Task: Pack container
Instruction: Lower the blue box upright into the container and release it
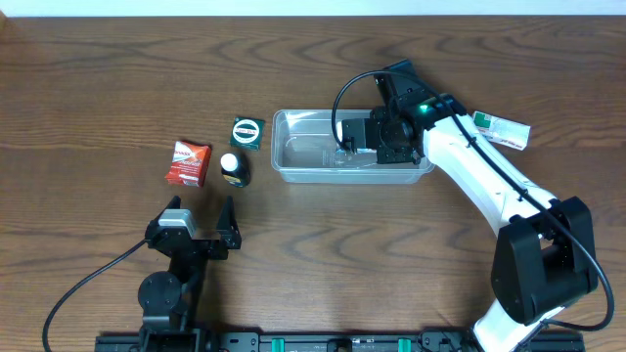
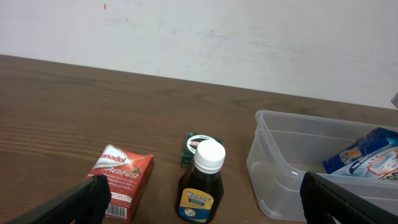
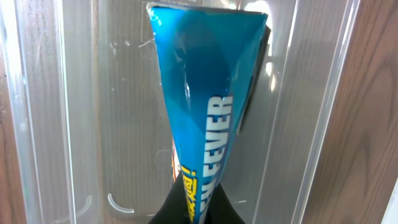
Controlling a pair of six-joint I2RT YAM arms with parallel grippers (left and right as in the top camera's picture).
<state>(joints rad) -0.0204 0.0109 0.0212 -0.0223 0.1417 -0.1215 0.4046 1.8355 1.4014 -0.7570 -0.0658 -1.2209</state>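
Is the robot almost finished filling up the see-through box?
Not yet. Nothing else shows in the clear plastic tub. The right gripper is holding a blue packet inside it. Waiting on the table: a red box, a brown bottle with a white cap, a small green box and a white-and-green box. The left gripper is open, empty.
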